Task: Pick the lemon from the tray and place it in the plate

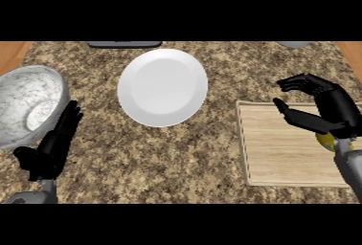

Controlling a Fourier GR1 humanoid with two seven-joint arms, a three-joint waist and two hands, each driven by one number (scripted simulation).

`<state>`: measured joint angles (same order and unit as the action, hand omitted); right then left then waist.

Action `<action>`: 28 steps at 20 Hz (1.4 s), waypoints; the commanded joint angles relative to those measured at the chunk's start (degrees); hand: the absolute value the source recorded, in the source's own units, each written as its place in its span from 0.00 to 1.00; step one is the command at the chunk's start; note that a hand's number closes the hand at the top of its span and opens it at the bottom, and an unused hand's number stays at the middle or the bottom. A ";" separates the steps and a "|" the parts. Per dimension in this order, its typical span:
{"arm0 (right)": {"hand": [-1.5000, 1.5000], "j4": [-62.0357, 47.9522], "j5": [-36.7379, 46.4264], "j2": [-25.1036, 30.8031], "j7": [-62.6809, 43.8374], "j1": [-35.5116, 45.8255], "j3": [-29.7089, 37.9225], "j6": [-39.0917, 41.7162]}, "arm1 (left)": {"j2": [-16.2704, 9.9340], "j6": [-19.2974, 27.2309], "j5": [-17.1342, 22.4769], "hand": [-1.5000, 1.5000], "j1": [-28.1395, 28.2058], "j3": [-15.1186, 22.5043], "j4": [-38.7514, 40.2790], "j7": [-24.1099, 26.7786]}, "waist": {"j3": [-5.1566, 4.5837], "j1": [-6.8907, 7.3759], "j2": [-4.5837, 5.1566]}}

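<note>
**Right hand poised over the tray, lemon half hidden beneath the wrist**

From my station I saw the right hand (318,107) hanging above the far part of the wooden tray (279,158); its fingers were spread and bent at the top, the thumb jutting out toward the plate, with clear space between them, so it held nothing; I judged it apart and unloaded. Just beneath its wrist a sliver of yellow showed, the lemon (325,141), lying on the tray near its right side; most of it was covered by the forearm, so I could not tell its exact lie. The white plate (163,87) sat well apart to the left, on the speckled counter (176,162), bare of fruit. Further left the left hand (55,143) rested open, fingers straight, just beside a grey bowl (29,106).

The risks, as I read them: the hand seemed to sit beyond the lemon, not over it, so a closing might catch only air; a round fruit could roll off if nudged by the palm; and a low carry could clip the tray's raised edge.
</note>
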<state>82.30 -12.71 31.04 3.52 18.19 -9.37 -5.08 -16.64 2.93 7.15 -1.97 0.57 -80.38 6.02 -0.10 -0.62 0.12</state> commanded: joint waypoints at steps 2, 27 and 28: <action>0.00 -1.79 0.39 -3.24 15.44 -11.86 4.79 -2.96 | -0.84 -1.74 -0.47 0.50 -1.44 -0.20 2.70 -0.29 | 0.18 -0.47 -0.11; 0.00 16.35 16.85 21.40 -11.98 -25.44 9.86 9.69 | 1.67 -3.64 -2.69 0.50 -1.22 -0.65 3.69 0.46 | 0.06 0.70 -0.14; 0.00 13.72 15.48 21.45 -8.87 -26.54 12.03 12.14 | 1.76 -3.72 -3.44 0.50 -0.02 -1.39 5.77 4.96 | 0.07 0.54 -0.13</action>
<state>96.87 2.50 51.19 -2.91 -8.39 1.75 2.28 -15.09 -0.10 4.21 -3.17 -0.22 -76.10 7.97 -0.08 -0.15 -0.03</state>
